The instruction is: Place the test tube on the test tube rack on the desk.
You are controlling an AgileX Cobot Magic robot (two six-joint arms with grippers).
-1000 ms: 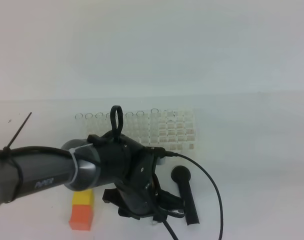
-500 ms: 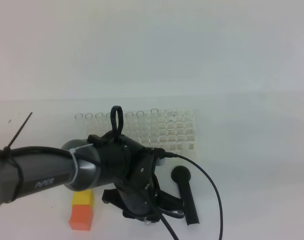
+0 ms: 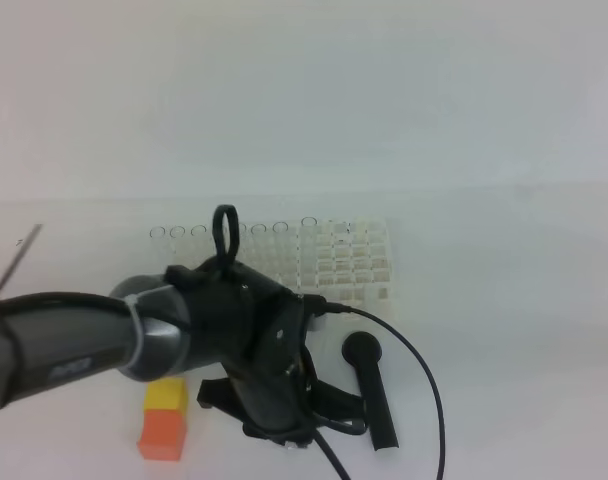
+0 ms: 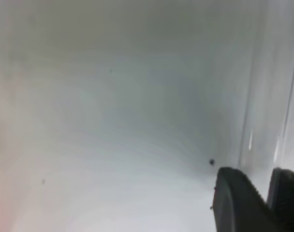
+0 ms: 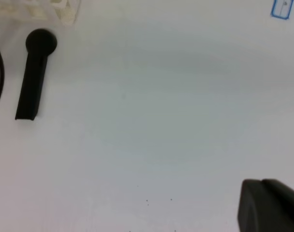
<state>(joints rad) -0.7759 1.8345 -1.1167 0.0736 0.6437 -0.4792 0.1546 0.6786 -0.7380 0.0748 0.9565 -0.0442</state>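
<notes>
The test tube (image 4: 270, 96) shows only in the left wrist view. It is a clear band running from the upper right of the frame down to the left hand (image 4: 267, 176) at the lower right, and its lower end sits right at the narrow gap between the two dark fingers (image 4: 236, 198). The fingers stand close together, one on each side of that end. Whether they pinch the glass or only flank it I cannot tell. The tube lies low over the pale counter (image 3: 504, 350). In the high view the arm hides it.

There is one test tube at the hand, one white test tube rack (image 3: 339, 260) at centre frame, one black scoop (image 3: 372, 390) just right of the wrist, and one orange-and-yellow block (image 3: 164, 422) at the lower left. A row of clear round rims lines the rack's left rear edge.

The left arm (image 3: 74, 340) reaches in from the left edge. Its wrist is bent down below the rack, between block and scoop, and a black cable (image 3: 424, 370) loops off to the right. The right hand (image 5: 260, 186) is clenched on nothing, at the lower right of its own view, well apart from the scoop.
</notes>
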